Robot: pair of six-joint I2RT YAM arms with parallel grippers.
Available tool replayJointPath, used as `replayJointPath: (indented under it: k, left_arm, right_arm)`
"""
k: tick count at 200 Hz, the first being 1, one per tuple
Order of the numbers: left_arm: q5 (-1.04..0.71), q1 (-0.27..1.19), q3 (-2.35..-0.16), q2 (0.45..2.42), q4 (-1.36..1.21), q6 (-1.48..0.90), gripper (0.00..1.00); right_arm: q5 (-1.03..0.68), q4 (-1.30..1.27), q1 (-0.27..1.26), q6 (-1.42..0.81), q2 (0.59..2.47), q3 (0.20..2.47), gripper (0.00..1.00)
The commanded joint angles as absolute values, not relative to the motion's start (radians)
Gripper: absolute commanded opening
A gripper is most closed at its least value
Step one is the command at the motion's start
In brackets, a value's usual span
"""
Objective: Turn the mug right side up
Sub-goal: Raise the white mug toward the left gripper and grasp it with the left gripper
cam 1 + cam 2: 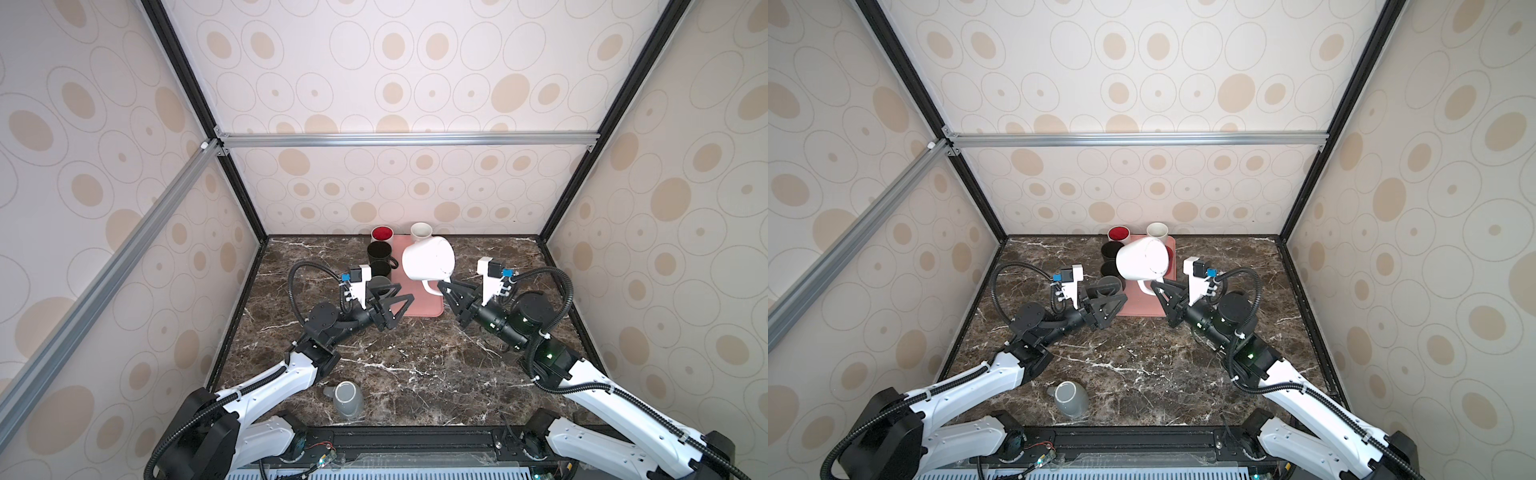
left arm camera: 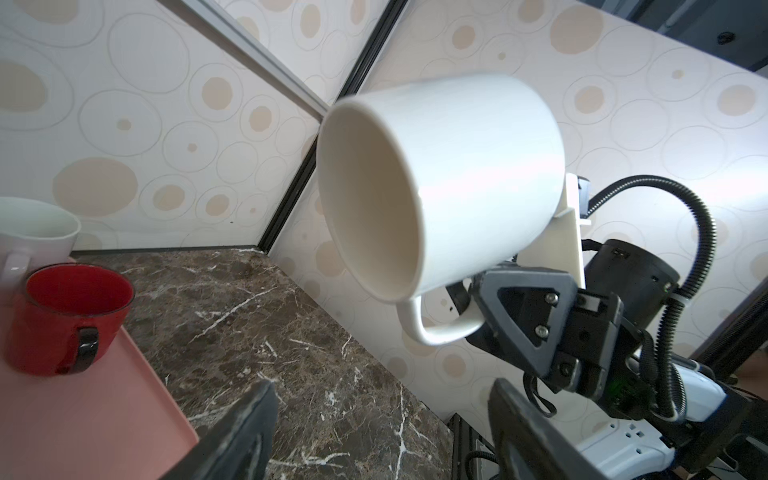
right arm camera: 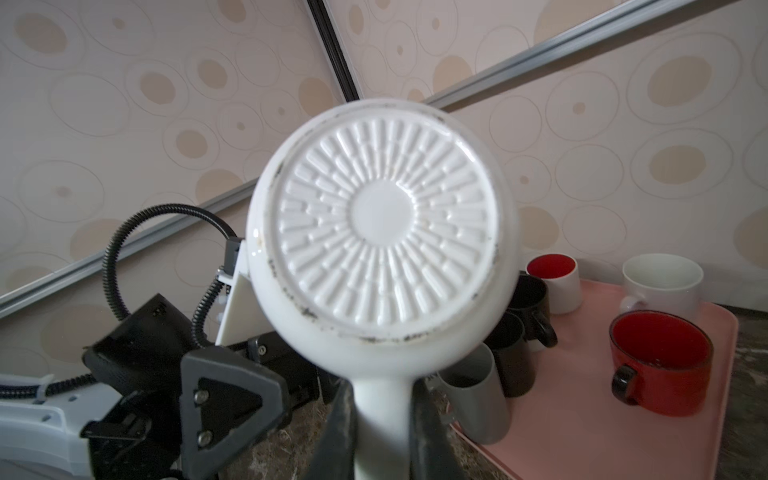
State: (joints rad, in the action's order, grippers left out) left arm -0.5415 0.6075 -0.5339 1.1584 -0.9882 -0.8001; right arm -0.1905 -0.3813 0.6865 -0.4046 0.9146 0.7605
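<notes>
Right tool [image 1: 441, 286] grips the handle of the white mug [image 1: 428, 258], tipped sideways just above it.

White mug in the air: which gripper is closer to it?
Right. The right gripper is shut on the handle of the white mug; the left gripper is open, apart on the side the mug's mouth faces, not touching it.
</notes>
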Motion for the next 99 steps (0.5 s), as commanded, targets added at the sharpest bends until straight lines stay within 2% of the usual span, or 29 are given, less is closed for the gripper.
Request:
replayJointPath:
  k: [1,29,49,65,99]
  left_arm:
    - [-0.614,0.603,-0.524,1.172,-1.22,-0.89,0.79]
    - [-0.658,0.602,-0.514,1.233,-1.423,-0.987,0.79]
    - [-0.659,0.602,-0.518,1.277,-1.557,-1.052,0.72]
    - [-0.662,0.603,-0.529,1.304,-1.614,-1.082,0.65]
    - [-0.651,0.605,-0.545,1.317,-1.611,-1.077,0.59]
  right_arm:
    - [-0.283,-0.624,0.682,-0.466,0.934,0.823,0.0]
    - [-0.352,-0.703,0.682,-0.54,0.981,0.841,0.0]
    - [-0.393,-0.736,0.685,-0.578,1.006,0.845,0.0]
    - [-0.415,-0.747,0.689,-0.599,1.019,0.841,0.0]
    - [-0.439,-0.776,0.706,-0.631,1.031,0.815,0.0]
